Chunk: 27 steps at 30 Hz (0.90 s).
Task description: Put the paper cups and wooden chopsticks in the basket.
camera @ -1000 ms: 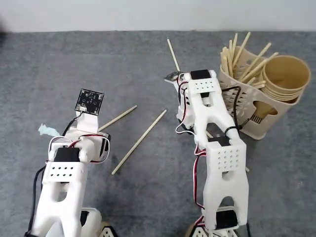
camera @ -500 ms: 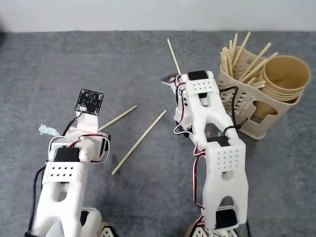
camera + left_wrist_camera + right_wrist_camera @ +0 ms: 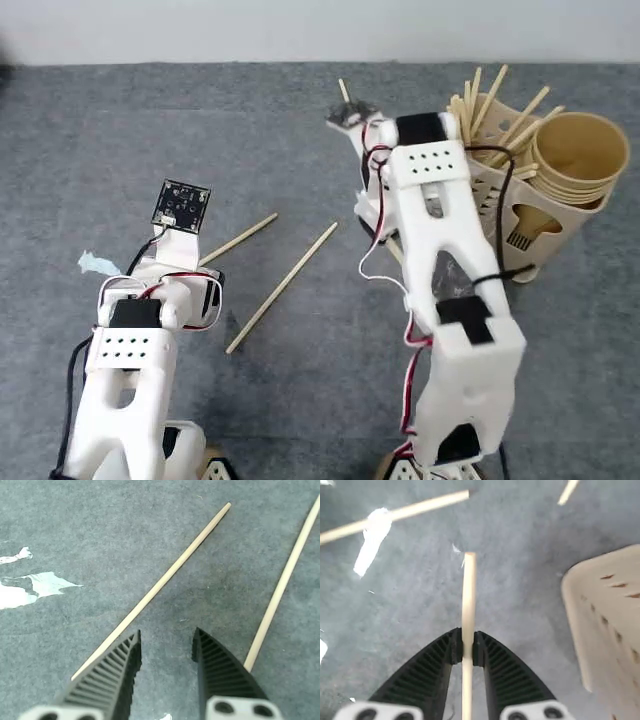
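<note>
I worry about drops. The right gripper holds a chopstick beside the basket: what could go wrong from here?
The right gripper pinches the chopstick only at its fingertips, so it might pivot or slip. The basket already bristles with upright chopsticks; the held one could catch on them and fall outside.

My high camera hangs above and behind both arms, looking steeply down across the desk (image 3: pixel 110 130) to the basket (image 3: pixel 510 215). My left wrist camera rides just behind my left pincer (image 3: pixel 166 631), close over two loose chopsticks (image 3: pixel 160 582) (the pair lying between my arms from above). My right wrist camera sights along my right pincer (image 3: pixel 466 631) and its held chopstick (image 3: pixel 468 590), with the basket's corner alongside.
</note>
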Each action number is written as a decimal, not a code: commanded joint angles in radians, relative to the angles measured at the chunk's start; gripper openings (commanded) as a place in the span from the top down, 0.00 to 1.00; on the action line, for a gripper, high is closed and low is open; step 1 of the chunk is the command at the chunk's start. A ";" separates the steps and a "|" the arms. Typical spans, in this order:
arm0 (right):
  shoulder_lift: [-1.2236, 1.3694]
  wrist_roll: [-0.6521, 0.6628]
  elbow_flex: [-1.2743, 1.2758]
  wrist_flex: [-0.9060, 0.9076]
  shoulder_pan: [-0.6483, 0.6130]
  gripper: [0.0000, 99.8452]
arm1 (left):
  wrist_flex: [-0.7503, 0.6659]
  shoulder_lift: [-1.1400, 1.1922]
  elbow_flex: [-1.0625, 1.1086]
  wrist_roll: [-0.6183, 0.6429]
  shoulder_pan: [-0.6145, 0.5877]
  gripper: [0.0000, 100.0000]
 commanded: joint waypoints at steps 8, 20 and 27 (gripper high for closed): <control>-0.458 -0.103 -0.020 -0.085 -0.044 0.99 | -0.015 -0.031 -0.007 -0.002 -0.029 0.84; -0.670 -0.279 -0.018 -0.513 0.145 0.99 | -0.015 -0.029 -0.007 -0.002 -0.029 0.84; -0.665 -0.331 -0.003 -0.751 0.242 0.99 | -0.015 -0.028 -0.007 -0.002 -0.029 0.84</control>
